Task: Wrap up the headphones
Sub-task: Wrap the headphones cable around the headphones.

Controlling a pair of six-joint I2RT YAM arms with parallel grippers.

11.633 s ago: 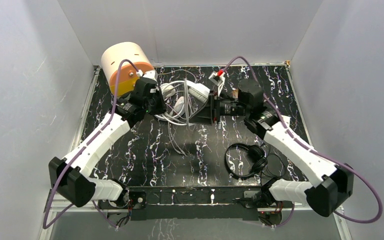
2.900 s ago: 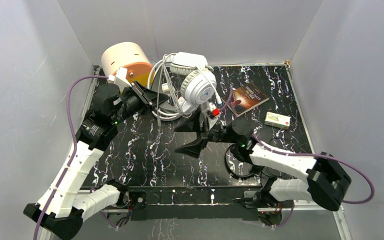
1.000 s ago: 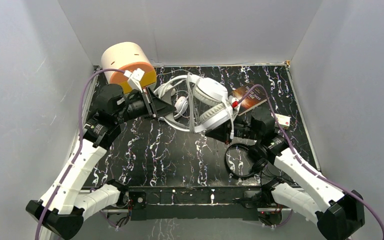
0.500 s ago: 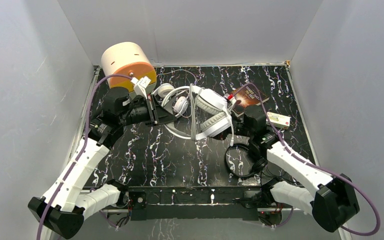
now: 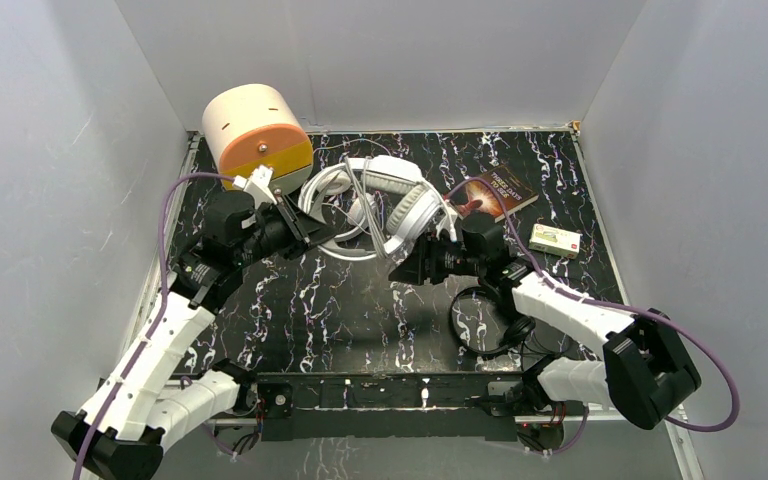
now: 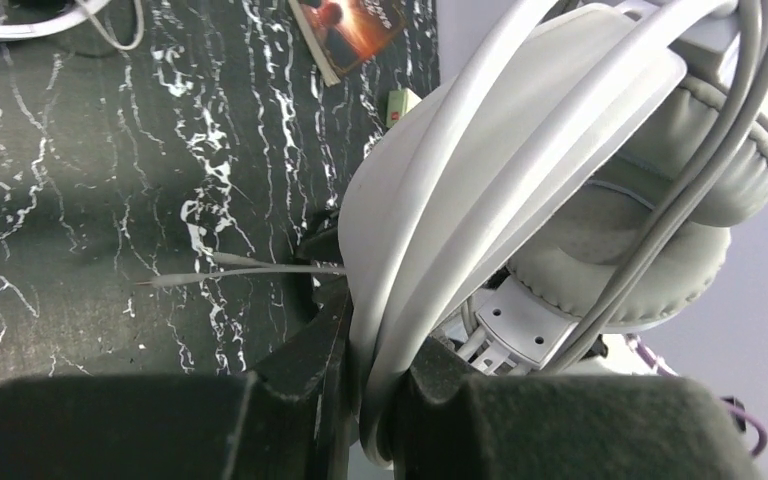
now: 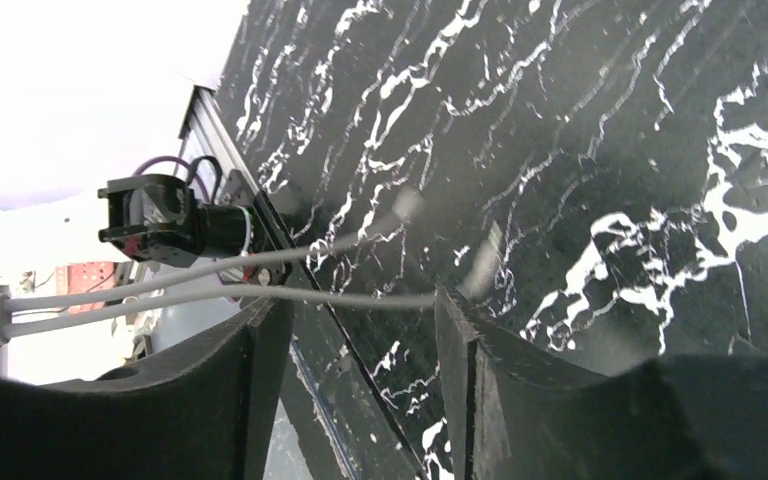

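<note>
Overhead, one big white pair point(image 5: 405, 205) is held in the air and — apparently — one slimmer white pair point(image 5: 308, 195) lies on the counter, with one black pair point(image 5: 512, 328) front-right. Wrist views add: left tool point(image 6: 365, 395) clenched on the big white pair's headband point(image 6: 480, 150); right tool point(image 7: 355, 320) released, two cord strands point(image 7: 340, 296) crossing its gap.
</note>
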